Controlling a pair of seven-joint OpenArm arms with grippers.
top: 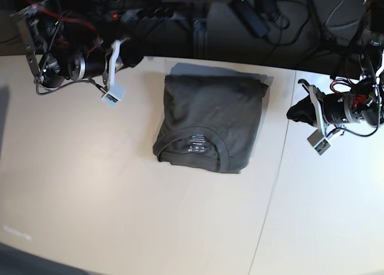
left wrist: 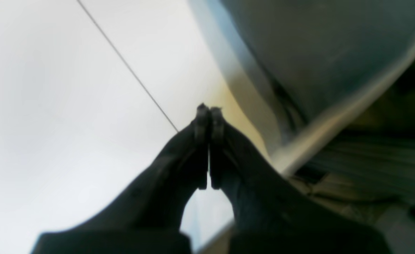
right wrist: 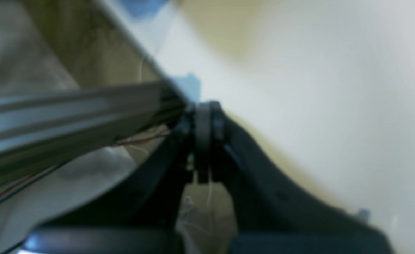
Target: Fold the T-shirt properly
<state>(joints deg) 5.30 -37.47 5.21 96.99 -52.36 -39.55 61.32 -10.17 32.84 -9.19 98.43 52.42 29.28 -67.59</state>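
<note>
The T-shirt (top: 210,122) is seen folded into a neat block in the middle of the table (top: 120,215). A small white label (top: 197,139) is printed inside its round collar (top: 195,144), but the writing is too small to be read. The collar end is on the side away from the dark cables (top: 252,11) at the back edge.

The left gripper (left wrist: 209,113) is seen clenched, with its two dark fingers pressed together and nothing held between them. In the base view it (top: 298,111) is found well apart from the shirt, just over a thin seam (top: 273,179) in the table. Bare table is seen all around it.

The right gripper (right wrist: 205,120) is also seen pressed closed on nothing. In the base view it (top: 133,57) is moving near the back table edge, and the shirt's far corner is not far from it. A grey metal bar (right wrist: 69,113) is seen right beside its fingertips in the wrist view.

Both wrist views are blurred, so little can be made out. The shirt is seen in the left one. A lot of open table is left in front of the shirt.
</note>
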